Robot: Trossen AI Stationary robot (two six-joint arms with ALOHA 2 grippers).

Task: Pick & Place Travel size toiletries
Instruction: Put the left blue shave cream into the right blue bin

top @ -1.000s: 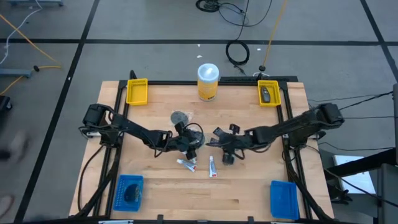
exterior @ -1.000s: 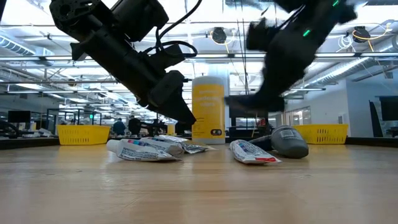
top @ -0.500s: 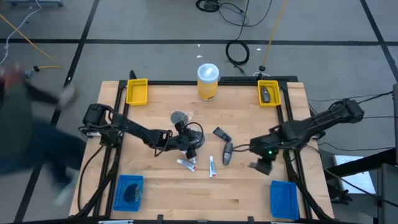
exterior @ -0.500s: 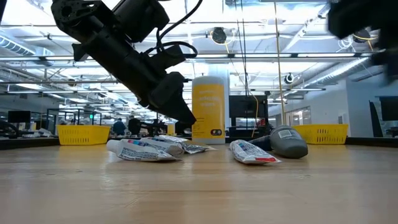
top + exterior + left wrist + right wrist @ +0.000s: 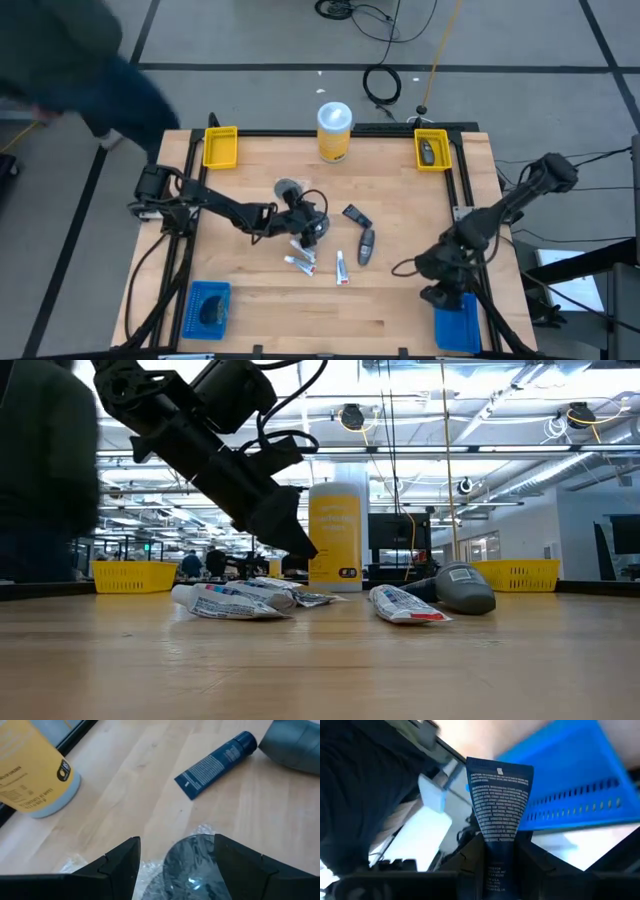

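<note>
Right wrist view shows the right gripper point(image 5: 497, 855) pinching a dark blue tube point(image 5: 497, 800) by its lower end, close to the blue bin point(image 5: 457, 320) at the table's near right corner. I'd centre the tube inside the bin's walls before letting go. The left gripper point(image 5: 175, 865), fingers wide, hovers over a wrapped disc point(image 5: 192, 867) mid-table.

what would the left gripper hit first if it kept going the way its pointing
Most likely the dark round disc in its clear wrapper, which lies right between the left gripper's open jaws in the left wrist view. Beyond it lies a dark blue tube, though depth is hard to judge.
</note>
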